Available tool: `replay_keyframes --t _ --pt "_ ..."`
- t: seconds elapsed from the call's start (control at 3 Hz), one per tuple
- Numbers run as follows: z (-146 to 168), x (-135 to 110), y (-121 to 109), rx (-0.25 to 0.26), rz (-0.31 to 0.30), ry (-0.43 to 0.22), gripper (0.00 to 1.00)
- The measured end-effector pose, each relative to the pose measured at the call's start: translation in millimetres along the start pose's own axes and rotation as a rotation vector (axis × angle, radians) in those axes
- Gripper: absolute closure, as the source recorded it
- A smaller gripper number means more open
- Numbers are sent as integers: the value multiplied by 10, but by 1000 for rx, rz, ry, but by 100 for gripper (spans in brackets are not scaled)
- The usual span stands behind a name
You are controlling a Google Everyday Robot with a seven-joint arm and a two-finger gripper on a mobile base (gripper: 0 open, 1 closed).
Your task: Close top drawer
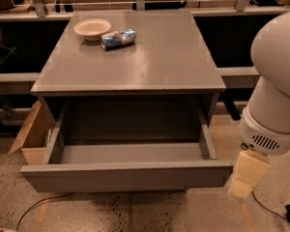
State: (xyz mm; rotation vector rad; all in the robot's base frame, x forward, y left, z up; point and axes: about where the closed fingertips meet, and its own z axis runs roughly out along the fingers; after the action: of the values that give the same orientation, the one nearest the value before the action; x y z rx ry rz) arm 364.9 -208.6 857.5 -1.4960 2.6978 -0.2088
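The top drawer (128, 175) of the grey cabinet (150, 66) stands pulled far out towards me. Its flat handleless front panel faces me low in the view, and its shallow grey box looks empty inside. My arm's large white body (275, 95) fills the right edge. The cream-coloured gripper (245, 177) hangs below it, just right of the drawer's front right corner and about level with the front panel. It holds nothing that I can see.
A cream bowl (92, 29) and a blue-and-silver can (118, 38) lie at the back left of the cabinet top. An open cardboard box (33, 135) stands on the floor left of the drawer. Cables (34, 209) run across the speckled floor.
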Motion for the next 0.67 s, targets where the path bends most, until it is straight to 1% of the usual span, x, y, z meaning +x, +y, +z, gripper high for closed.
replay_keyframes --t 0.33,0.67 --pt "-13 -6 -10 2 0 -3 0" --pt "158 -26 -14 -17 76 -19 0"
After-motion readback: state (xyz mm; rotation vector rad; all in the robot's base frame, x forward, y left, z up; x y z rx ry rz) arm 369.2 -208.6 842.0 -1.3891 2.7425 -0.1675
